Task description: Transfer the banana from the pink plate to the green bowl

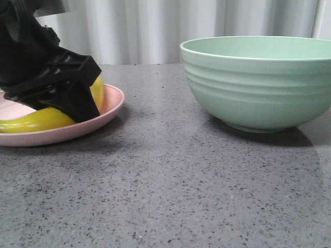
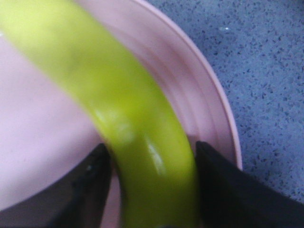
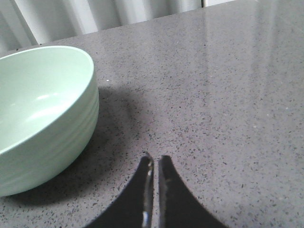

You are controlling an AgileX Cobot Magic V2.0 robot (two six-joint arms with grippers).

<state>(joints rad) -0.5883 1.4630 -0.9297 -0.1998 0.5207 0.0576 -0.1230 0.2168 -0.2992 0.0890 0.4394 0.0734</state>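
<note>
banana [image 2: 142,142] on plate [image 1: 111,101], lower left, apparently pinched by left gripper [image 2: 149,180]; right gripper [image 3: 155,164] pressed together beside bowl [image 1: 258,85].

Grey speckled table before a pale curtain.

The table [image 1: 170,175] is a dark grey stone-look surface flecked with small black and white specks, and it fills the lower part of the front view. Behind its far edge hangs a curtain [image 1: 150,28] in white to light grey, falling in soft vertical folds across the whole width. The light is even and soft; it leaves a pale sheen on the tabletop at the right and dim, blurred shadows on the surface.
</note>
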